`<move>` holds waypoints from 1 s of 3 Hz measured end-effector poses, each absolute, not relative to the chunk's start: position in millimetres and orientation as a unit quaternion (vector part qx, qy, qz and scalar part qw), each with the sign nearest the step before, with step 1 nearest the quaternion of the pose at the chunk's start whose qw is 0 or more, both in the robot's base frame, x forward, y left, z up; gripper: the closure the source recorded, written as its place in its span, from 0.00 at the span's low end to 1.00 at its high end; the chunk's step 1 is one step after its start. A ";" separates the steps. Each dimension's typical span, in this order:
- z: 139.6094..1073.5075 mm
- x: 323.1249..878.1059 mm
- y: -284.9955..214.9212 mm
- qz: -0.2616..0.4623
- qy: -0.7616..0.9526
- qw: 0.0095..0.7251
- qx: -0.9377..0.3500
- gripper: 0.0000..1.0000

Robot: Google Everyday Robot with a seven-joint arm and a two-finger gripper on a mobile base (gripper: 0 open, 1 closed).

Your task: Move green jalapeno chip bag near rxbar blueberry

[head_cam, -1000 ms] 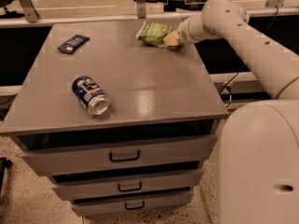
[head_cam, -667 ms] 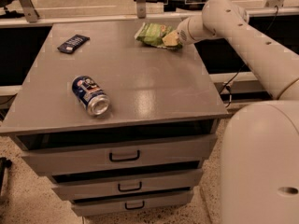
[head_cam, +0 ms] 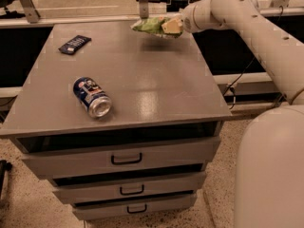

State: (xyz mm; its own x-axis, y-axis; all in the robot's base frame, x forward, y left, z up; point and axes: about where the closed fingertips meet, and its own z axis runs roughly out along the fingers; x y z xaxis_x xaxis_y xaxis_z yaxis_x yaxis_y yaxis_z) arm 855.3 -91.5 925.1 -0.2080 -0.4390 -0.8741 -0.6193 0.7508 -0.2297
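Observation:
The green jalapeno chip bag (head_cam: 148, 25) is a crinkled light-green bag held just above the far edge of the grey table (head_cam: 142, 80), right of centre, with a shadow under it. My gripper (head_cam: 172, 26) reaches in from the right and is shut on the bag's right end. The rxbar blueberry (head_cam: 74, 44), a flat dark navy bar with white lettering, lies at the far left of the table, well left of the bag.
A blue soda can (head_cam: 92, 97) lies on its side near the table's front left. The table has drawers (head_cam: 126, 159) below. My white arm (head_cam: 256, 27) spans the right side, with the base (head_cam: 270, 175) at lower right.
The bag has risen off the table and shifted slightly left with the gripper. The bar and the can have not moved.

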 end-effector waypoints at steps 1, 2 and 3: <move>973.7 851.1 -92.8 0.064 0.744 0.562 -0.355 1.00; 978.4 850.7 -92.5 0.061 0.741 0.565 -0.358 1.00; 976.7 852.5 -76.4 0.069 0.735 0.566 -0.367 1.00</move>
